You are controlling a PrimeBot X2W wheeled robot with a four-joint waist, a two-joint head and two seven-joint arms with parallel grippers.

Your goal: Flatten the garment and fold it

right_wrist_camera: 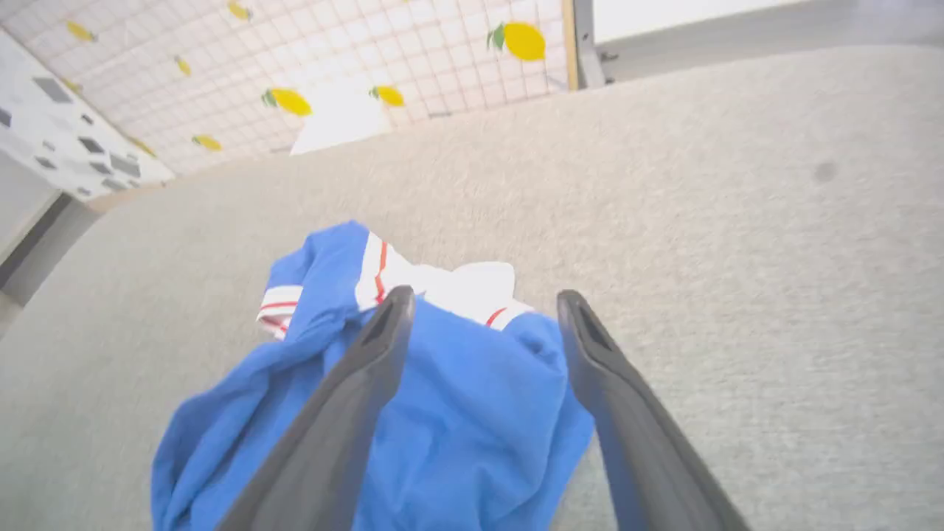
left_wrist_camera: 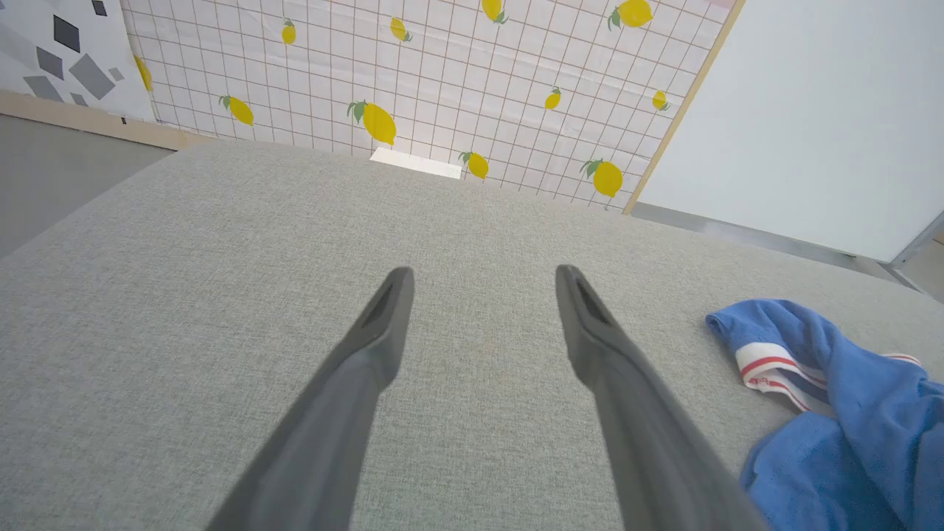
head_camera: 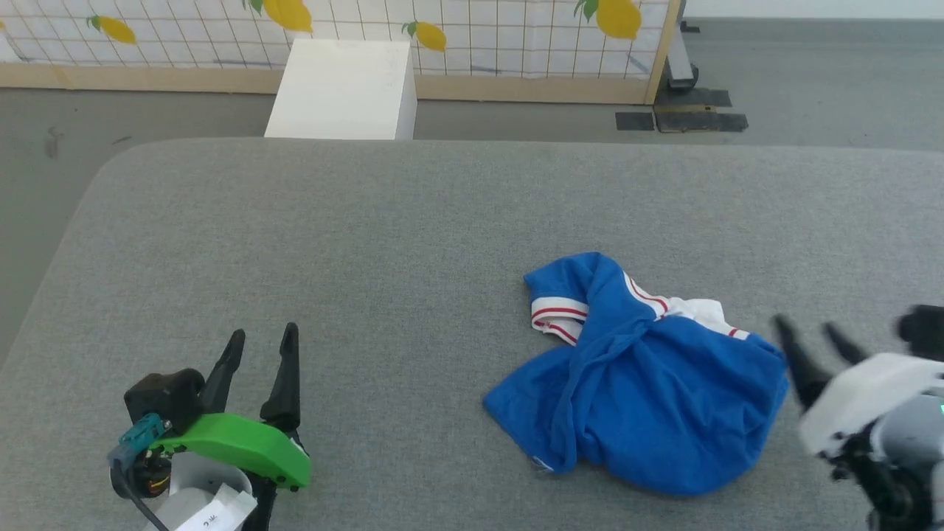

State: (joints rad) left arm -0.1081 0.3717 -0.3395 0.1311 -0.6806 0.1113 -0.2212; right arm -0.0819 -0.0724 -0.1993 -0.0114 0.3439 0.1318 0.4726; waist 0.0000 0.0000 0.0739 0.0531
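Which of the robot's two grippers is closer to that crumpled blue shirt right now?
Right. The right gripper, open, hangs at the right edge of the shirt; the left gripper, also open, sits well away to its left over the grey table.

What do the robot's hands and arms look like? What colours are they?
Each gripper has two long, dark, pointed fingers. The left gripper wears a bright green cover, with a black block, a teal plug on a black cable, and a white paper tag with scribbles. The right gripper, blurry here, has a white shell over grey and black parts.
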